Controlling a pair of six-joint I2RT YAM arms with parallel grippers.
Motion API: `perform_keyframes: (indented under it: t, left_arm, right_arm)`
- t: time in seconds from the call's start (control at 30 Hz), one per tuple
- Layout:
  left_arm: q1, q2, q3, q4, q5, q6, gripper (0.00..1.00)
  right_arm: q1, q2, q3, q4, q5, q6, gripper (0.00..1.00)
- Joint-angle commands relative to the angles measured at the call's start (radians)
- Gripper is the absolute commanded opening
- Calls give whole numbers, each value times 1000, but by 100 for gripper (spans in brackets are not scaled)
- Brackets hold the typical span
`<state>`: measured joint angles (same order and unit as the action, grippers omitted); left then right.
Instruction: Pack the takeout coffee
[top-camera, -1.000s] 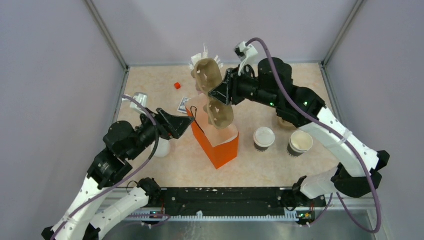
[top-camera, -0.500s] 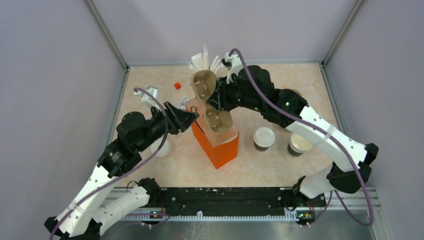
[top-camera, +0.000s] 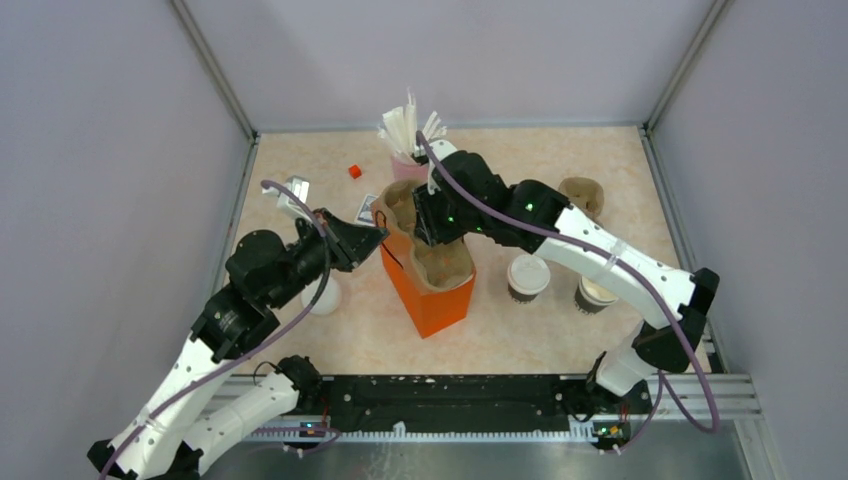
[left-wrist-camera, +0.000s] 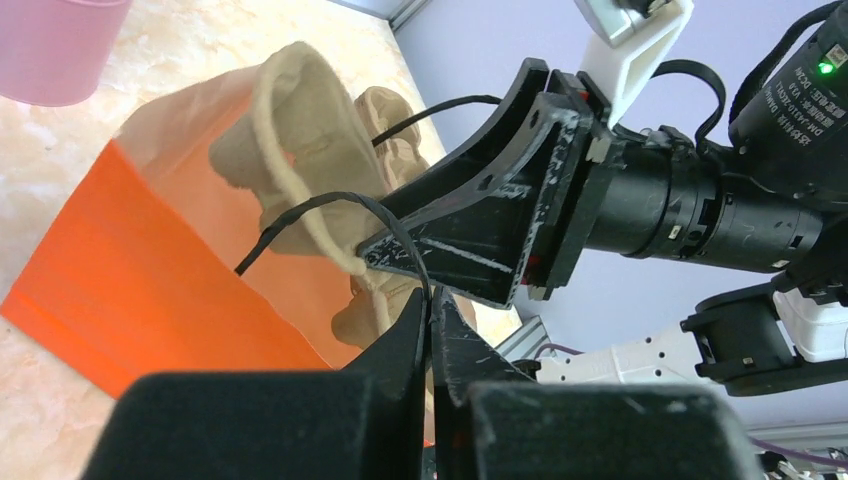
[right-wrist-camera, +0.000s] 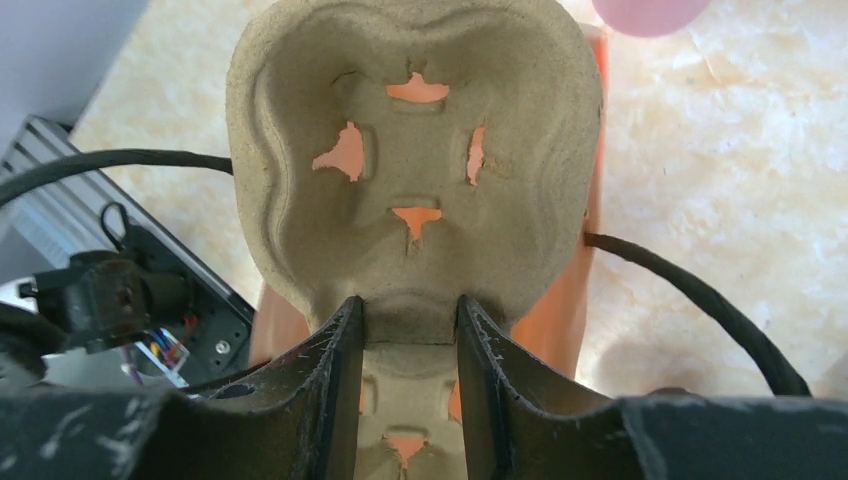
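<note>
The takeout coffee (top-camera: 528, 277), a dark cup with a white lid, stands on the table right of the orange bag (top-camera: 432, 300). My right gripper (top-camera: 428, 228) (right-wrist-camera: 410, 335) is shut on a beige pulp cup carrier (top-camera: 440, 262) (right-wrist-camera: 420, 120), which sits with its pockets facing up in the bag's open top. My left gripper (top-camera: 376, 234) (left-wrist-camera: 432, 305) is shut on the bag's thin black handle (left-wrist-camera: 330, 205) at the bag's left rim. In the left wrist view the carrier (left-wrist-camera: 300, 130) sits inside the bag (left-wrist-camera: 150, 290).
A lidless dark cup (top-camera: 590, 293) stands right of the coffee, partly under the right arm. A pink cup of white utensils (top-camera: 405, 150) is at the back, a second carrier (top-camera: 583, 195) back right, a red cube (top-camera: 354, 171) and a white cup (top-camera: 322, 297) on the left.
The right arm moved down, bringing the carrier from above the bag into its mouth. The left gripper closed on the bag's handle.
</note>
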<state>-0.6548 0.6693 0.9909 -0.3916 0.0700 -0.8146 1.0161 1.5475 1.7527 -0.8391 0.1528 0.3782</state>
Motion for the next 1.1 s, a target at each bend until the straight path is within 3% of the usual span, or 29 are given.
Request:
perform_keyframes:
  t: [0.0,0.2,0.67,1.07]
  left_arm:
    - [0,-1,-6,62,15,14,0]
    - [0,-8,-15,61,8,20,0]
    - [-1,-38,-48,45,-38,42,0]
    - [-1,-53,-61,46,-60,46,0]
  right_arm:
    - [27,41,108,-81,51,-24,24]
    - [39,84,169,-164,97,-10,24]
    - [46,82,195,-174,-5,-41,24]
    - [70,198,249,-308,88,-55,24]
